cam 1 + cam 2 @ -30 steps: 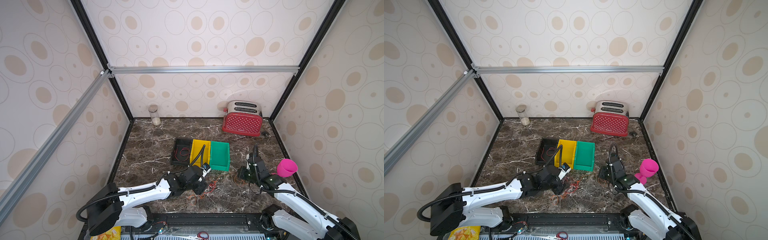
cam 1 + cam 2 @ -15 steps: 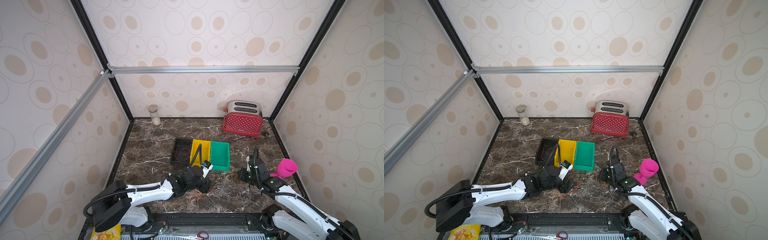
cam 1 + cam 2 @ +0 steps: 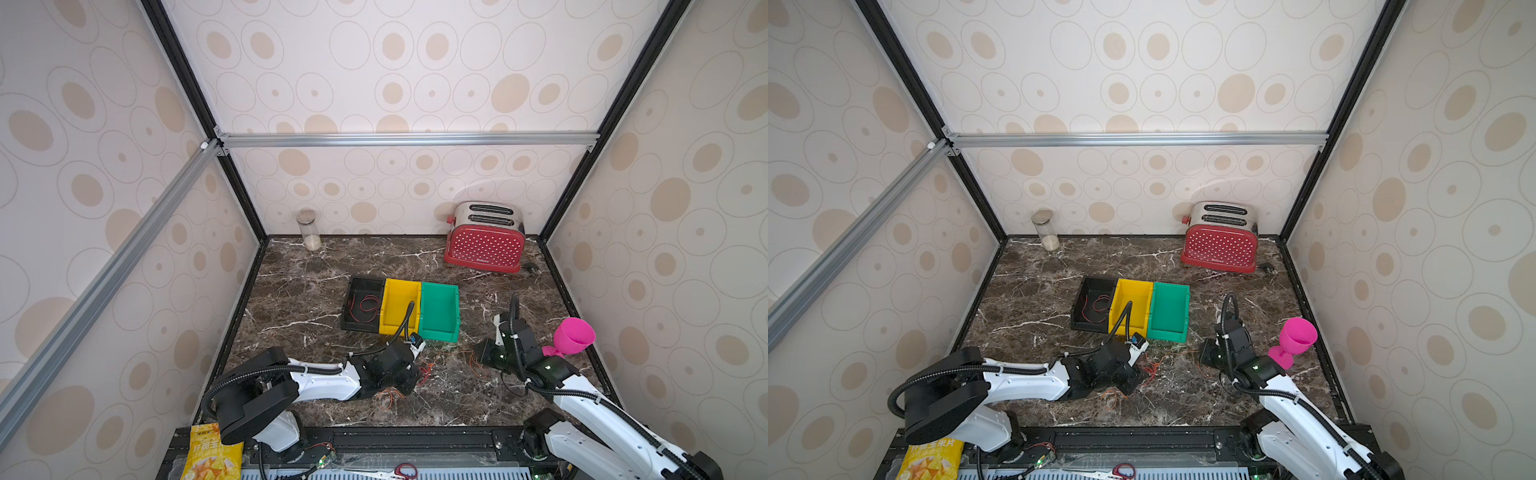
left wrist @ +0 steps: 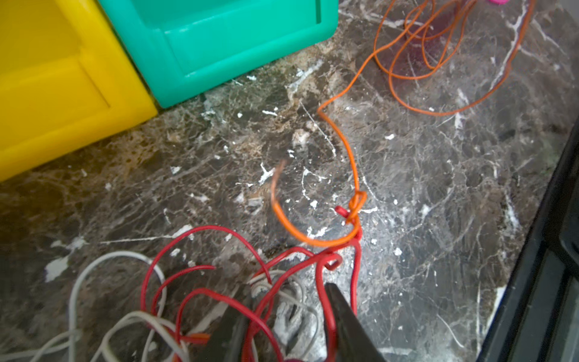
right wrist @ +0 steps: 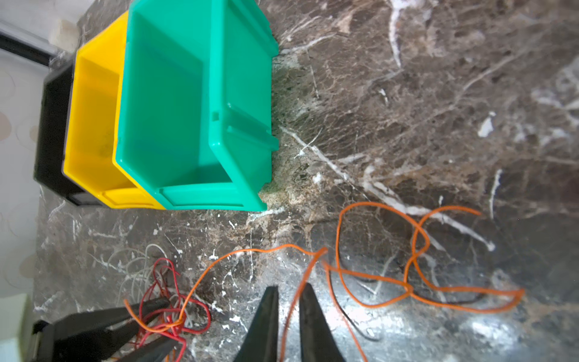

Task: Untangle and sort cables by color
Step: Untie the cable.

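Table: dark marble top [image 3: 299, 291] with three bins side by side in the middle.
Bins: black bin [image 3: 362, 283], yellow bin [image 3: 402, 286], green bin [image 3: 441, 290], touching in a row.
Red strand [image 3: 360, 309]: lies curled inside the black bin.
Red cables [image 4: 354, 275]: a curly bunch on the table in front of the yellow and green bins, right at the left gripper.
White cables [image 4: 125, 252]: thin loops mixed in with the red bunch.
Orange cable [image 4: 351, 160]: long and thin. It runs sideways across the front of the table, from the red bunch past the green bin's corner to loose loops [image 5: 376, 277] by the right gripper.
Knot [image 4: 357, 203]: here the orange cable is tied up with a red one, just beyond the left gripper's tips.
Left gripper [image 4: 286, 293]: low over the red bunch, jaws apart, with red strands in the gap. I cannot tell if it pinches any.
Right gripper [image 5: 290, 286]: low over the table, jaws a little apart. One orange strand runs through the gap, along the fingers.
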You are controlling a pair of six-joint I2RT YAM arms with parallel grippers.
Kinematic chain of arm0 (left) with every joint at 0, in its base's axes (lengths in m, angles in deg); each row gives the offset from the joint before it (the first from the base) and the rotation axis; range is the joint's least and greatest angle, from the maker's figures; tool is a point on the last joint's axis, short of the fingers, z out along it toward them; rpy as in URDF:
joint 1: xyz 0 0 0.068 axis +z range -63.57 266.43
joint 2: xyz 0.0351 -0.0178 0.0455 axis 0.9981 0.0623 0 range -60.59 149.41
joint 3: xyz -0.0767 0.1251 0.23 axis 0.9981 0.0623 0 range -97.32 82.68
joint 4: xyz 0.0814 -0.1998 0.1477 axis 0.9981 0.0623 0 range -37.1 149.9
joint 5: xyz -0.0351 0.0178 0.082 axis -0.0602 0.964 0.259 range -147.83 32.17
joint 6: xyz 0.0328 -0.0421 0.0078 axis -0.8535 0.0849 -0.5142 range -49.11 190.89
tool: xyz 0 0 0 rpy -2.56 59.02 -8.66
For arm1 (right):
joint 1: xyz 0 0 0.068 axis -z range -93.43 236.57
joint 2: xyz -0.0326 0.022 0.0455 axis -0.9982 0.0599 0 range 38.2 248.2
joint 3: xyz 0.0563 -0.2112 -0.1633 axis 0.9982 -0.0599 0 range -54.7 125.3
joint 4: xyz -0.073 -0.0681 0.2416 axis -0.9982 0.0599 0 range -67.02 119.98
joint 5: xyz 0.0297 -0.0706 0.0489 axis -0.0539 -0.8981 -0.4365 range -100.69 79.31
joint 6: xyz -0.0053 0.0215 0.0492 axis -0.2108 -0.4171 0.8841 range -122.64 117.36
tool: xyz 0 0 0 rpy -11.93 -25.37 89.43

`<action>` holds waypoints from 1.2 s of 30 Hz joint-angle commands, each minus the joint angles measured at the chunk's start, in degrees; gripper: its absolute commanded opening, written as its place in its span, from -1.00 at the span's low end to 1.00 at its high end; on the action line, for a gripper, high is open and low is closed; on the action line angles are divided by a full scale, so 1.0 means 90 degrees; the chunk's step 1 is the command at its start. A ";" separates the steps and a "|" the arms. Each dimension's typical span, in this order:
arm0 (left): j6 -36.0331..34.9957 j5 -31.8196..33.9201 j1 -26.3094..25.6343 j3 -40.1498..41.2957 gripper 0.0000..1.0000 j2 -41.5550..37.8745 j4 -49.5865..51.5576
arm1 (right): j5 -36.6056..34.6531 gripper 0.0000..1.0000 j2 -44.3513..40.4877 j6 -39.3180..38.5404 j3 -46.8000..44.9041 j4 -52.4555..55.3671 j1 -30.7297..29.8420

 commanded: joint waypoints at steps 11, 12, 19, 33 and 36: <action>-0.0618 0.0131 -0.0057 0.0308 -0.99 -0.0384 0.0053 | 0.1163 -0.33 -0.0069 -0.1252 0.0642 0.0686 -0.0165; -0.0664 0.0130 -0.0057 0.0297 -1.00 -0.0405 0.0136 | 0.1191 -0.33 -0.0031 -0.1265 0.0636 0.0537 -0.0301; -0.0907 0.0214 -0.0057 0.0304 -1.00 -0.0587 0.0458 | 0.1227 -0.23 0.1110 -0.0693 0.0775 -0.0450 -0.1126; -0.0794 0.0265 -0.0067 0.0316 -1.00 -0.0558 0.0261 | 0.1277 -0.23 0.2766 0.1425 0.0413 -0.2375 -0.1739; -0.0776 0.0285 -0.0067 0.0337 -1.00 -0.0589 0.0207 | 0.1337 -0.24 0.3026 0.1557 0.0370 -0.2559 -0.1773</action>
